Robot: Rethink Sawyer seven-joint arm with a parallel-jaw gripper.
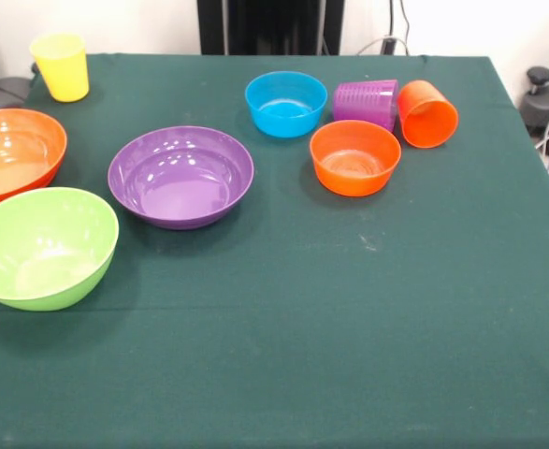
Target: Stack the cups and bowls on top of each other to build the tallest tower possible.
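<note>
While we are looking across the table (283, 374) from the front, we are finding no gripper anywhere in view, so we cannot tell how its fingers are set or whether it is holding anything; only the dark pedestal (270, 26) is showing at the far edge.

Nearest the pedestal, we are seeing the small blue bowl (286, 103) sitting upright. Just beside it, the purple ribbed cup (366, 102) is lying on its side, and the orange cup (427, 113) is lying tipped over next to that, its mouth facing us. The small orange bowl (354, 157) is standing upright just in front of the two cups.

Moving outward toward the picture's left, we are seeing the large purple bowl (180, 176) resting upright near the middle of the cloth. The lime green bowl (42, 247) is sitting nearer the camera, tilted slightly. Behind it, the large orange bowl (12, 154) is being cut off by the picture's edge. The yellow cup (60, 66) is standing upright at the far corner, well apart from the other cups.
</note>
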